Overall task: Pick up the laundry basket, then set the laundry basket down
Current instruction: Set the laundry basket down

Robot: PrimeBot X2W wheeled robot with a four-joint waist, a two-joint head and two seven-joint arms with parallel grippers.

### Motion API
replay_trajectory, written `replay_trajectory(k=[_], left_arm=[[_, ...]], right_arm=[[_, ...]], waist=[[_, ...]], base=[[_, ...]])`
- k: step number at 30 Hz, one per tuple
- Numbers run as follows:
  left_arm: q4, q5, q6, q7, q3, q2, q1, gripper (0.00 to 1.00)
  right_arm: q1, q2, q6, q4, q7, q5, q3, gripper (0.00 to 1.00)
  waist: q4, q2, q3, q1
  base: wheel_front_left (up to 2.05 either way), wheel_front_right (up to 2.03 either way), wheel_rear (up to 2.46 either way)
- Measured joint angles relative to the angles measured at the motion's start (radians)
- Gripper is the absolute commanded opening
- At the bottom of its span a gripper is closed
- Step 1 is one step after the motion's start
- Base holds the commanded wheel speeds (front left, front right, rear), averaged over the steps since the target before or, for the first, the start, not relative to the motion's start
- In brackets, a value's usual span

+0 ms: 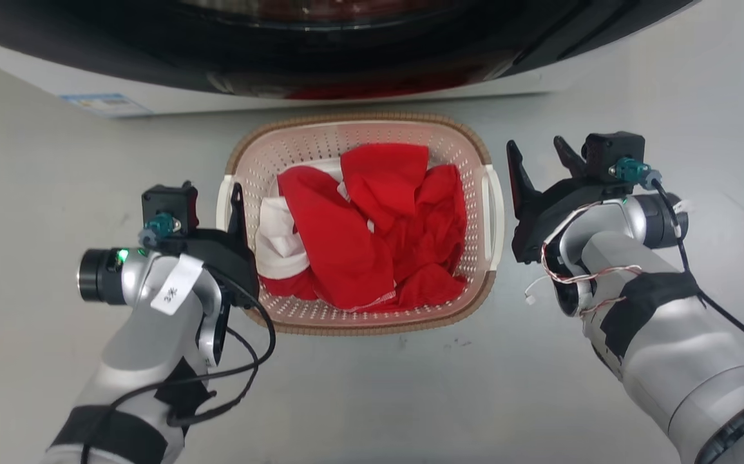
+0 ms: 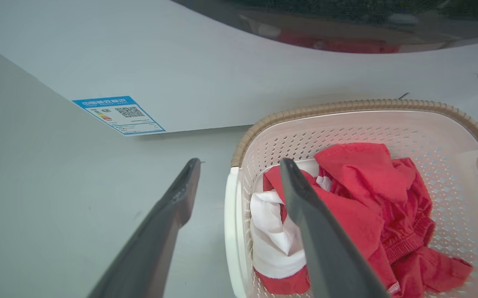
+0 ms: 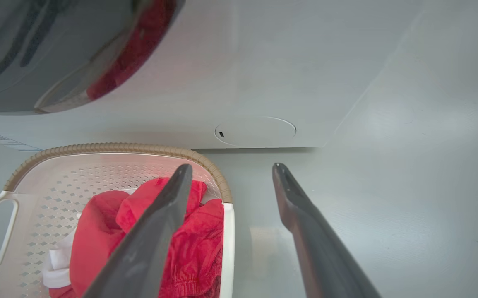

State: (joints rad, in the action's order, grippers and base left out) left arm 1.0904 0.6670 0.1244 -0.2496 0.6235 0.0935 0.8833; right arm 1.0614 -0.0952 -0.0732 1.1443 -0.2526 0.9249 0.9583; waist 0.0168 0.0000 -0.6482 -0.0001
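The laundry basket (image 1: 359,120) stands on the grey floor in front of the washing machine, holding red and white clothes (image 1: 384,225). My left gripper (image 1: 227,201) is open at the basket's left handle (image 2: 231,215); in the left wrist view the handle lies between its fingers (image 2: 305,207), with one finger over the clothes. My right gripper (image 1: 534,147) is open just right of the right handle (image 1: 496,212). In the right wrist view the basket's edge (image 3: 227,231) runs between the right gripper's (image 3: 231,169) two fingers. Neither gripper holds anything.
The washing machine (image 1: 346,100), white with a dark round door, stands close behind the basket; a blue label (image 1: 104,103) is on its lower left. Bare grey floor (image 1: 37,193) stretches to both sides and toward me.
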Motion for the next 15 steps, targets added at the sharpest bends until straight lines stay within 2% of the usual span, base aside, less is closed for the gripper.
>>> replay_trajectory(k=[8, 15], left_arm=[[-0.135, -0.023, 0.000, 0.000, -0.067, 0.013, -0.142, 1.00], [-0.243, -0.077, 0.000, 0.000, -0.128, 0.016, -0.251, 1.00]], right_arm=[[-0.104, -0.014, -0.006, -0.112, 0.000, 0.005, -0.089, 1.00], [-0.221, -0.053, -0.016, -0.202, 0.000, -0.025, -0.152, 1.00]], waist=[[-0.011, 0.0000, 0.115, -0.0001], [-0.018, -0.0001, 0.204, -0.0001]], base=[[0.00, 0.00, 0.00], [0.00, 0.00, 0.00]])
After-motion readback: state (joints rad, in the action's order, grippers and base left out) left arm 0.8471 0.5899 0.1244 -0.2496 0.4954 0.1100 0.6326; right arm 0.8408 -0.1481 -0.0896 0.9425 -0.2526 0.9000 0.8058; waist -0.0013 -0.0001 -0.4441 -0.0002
